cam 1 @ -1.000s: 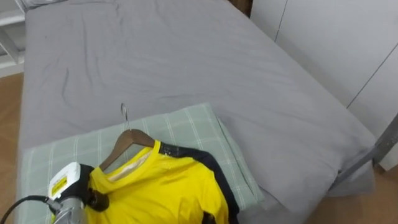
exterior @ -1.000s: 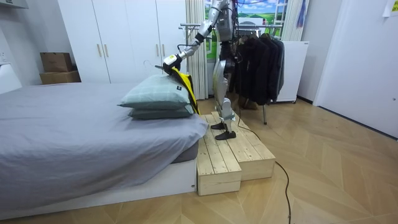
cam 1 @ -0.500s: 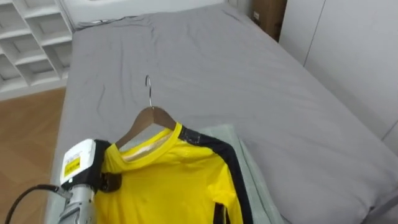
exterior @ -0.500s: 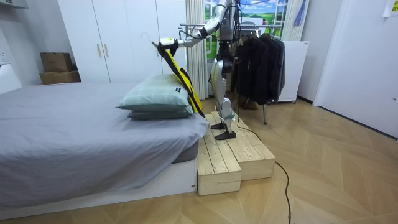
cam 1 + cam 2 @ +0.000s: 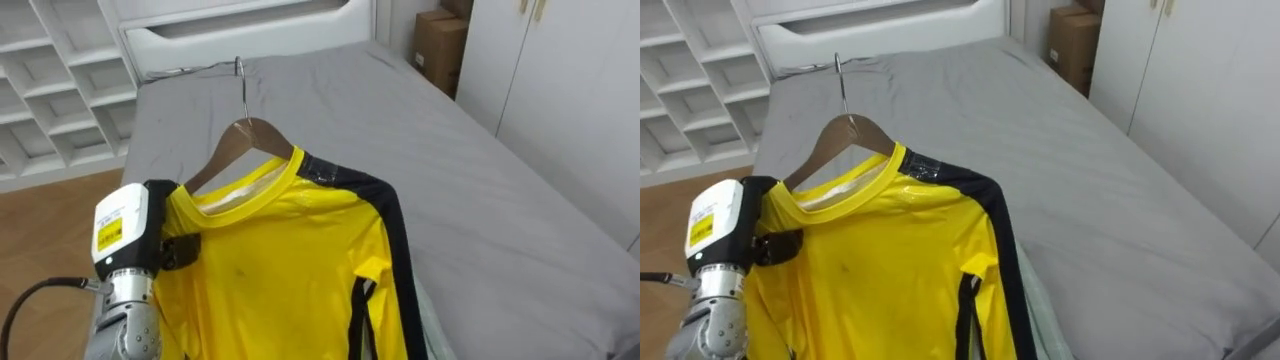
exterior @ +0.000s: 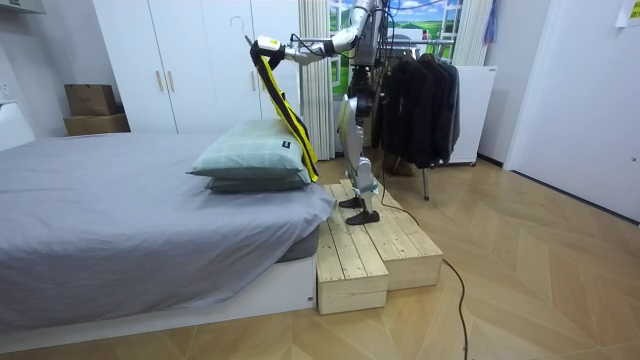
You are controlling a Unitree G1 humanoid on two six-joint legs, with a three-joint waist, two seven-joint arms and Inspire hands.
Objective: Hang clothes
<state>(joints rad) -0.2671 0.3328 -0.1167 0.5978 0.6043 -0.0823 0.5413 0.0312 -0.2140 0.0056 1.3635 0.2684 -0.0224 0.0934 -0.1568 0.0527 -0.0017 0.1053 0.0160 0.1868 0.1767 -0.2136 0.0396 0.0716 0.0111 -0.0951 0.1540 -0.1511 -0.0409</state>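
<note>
A yellow shirt with black side stripes hangs on a wooden hanger whose metal hook points up. My left hand grips the hanger's left shoulder through the cloth, thumb pinched on the shirt. In the room view the left hand holds the shirt high at arm's length above the pillows, with its hem trailing down beside them. I stand on a wooden platform at the bed's end.
The grey bed stretches ahead under the shirt. Behind me a rack of dark clothes stands. White wardrobes line the wall; open shelves and a cardboard box flank the headboard.
My left arm has lifted the hanger and shirt up off the pillows to about chest height. The eye view has tipped up toward the headboard.
</note>
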